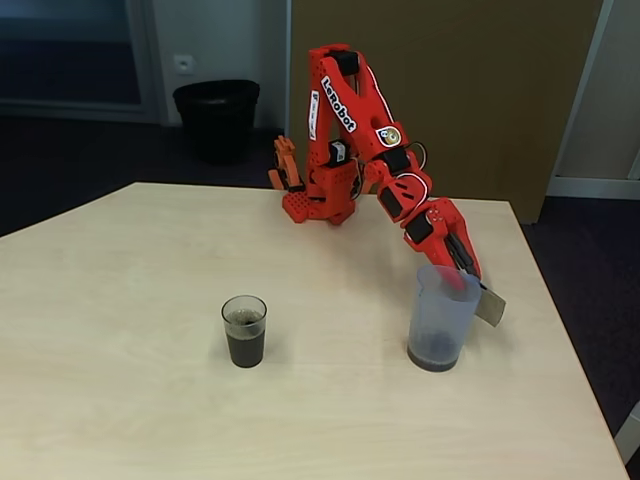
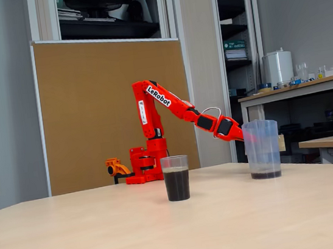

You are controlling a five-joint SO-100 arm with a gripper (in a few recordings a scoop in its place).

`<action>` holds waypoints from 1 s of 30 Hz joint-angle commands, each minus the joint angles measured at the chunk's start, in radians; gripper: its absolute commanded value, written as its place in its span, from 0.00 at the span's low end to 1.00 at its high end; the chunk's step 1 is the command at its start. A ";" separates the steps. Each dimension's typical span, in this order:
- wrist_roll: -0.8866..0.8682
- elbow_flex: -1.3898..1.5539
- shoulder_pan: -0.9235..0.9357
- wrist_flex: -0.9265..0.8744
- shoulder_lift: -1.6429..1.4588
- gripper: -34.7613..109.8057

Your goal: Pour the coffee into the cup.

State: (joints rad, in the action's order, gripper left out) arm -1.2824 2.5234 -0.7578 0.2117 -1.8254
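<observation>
A small clear cup (image 1: 244, 331) stands upright on the pale wooden table (image 1: 120, 300), nearest the camera in both fixed views, filled about three-quarters full with dark coffee (image 1: 245, 349). Well apart from it, to the right, a larger translucent jug (image 1: 441, 318) sits upright on the tabletop with a thin layer of dark liquid at its bottom. Behind the jug, the orange arm (image 1: 350, 110) reaches down and its gripper (image 1: 466, 266) sits at the jug's flat handle (image 1: 491, 304); whether the claw is clamped or apart cannot be told. Farther back stand a brown board (image 2: 108, 101) and a black bin (image 1: 216, 118).
</observation>
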 commanded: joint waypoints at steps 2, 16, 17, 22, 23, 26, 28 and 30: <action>-0.021 0.046 0.006 -0.005 -0.107 0.34; 0.172 0.222 0.052 -0.118 -0.449 0.31; 0.219 0.232 0.060 -0.143 -0.485 0.28; 0.497 0.293 0.097 -0.293 -0.689 0.24; 0.592 0.310 0.112 -0.348 -0.733 0.24; 0.854 0.388 0.169 -0.428 -0.825 0.24; 0.919 0.426 0.206 -0.483 -0.865 0.24; 0.928 0.468 0.252 -0.505 -0.905 0.24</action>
State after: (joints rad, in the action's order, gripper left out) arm -0.4065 2.9560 -0.5476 -0.2516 -2.6630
